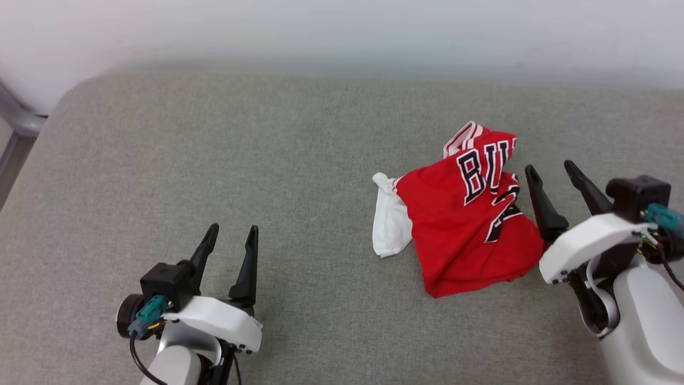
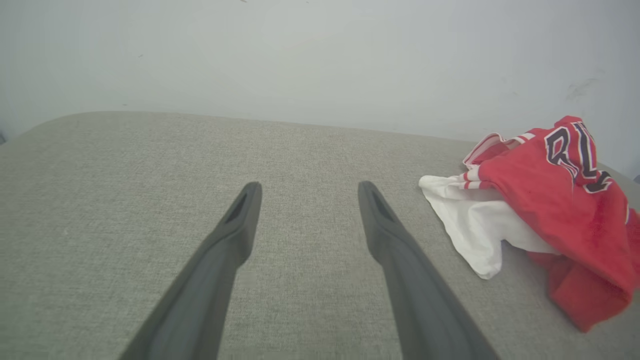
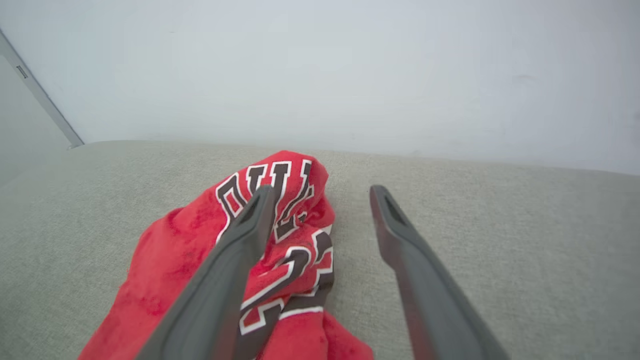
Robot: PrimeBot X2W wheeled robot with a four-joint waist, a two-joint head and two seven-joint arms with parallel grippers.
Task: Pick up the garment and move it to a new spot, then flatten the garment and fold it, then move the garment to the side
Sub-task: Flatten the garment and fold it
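Note:
The garment (image 1: 465, 214) is a red jersey with black white-outlined letters and a white sleeve, lying crumpled on the grey cushioned surface (image 1: 214, 160) right of centre. My right gripper (image 1: 550, 168) stands open just beside its right edge, with nothing between the fingers. In the right wrist view the garment (image 3: 200, 260) lies under and left of the open right gripper (image 3: 322, 192). My left gripper (image 1: 232, 230) is open at the lower left, far from the cloth. From the left wrist, the garment (image 2: 560, 200) sits to the right of the open left gripper (image 2: 307, 186).
A pale wall (image 1: 342, 32) runs along the far edge of the grey surface. A grey metal frame (image 1: 18, 120) shows at the far left edge. Bare grey fabric stretches left of the garment.

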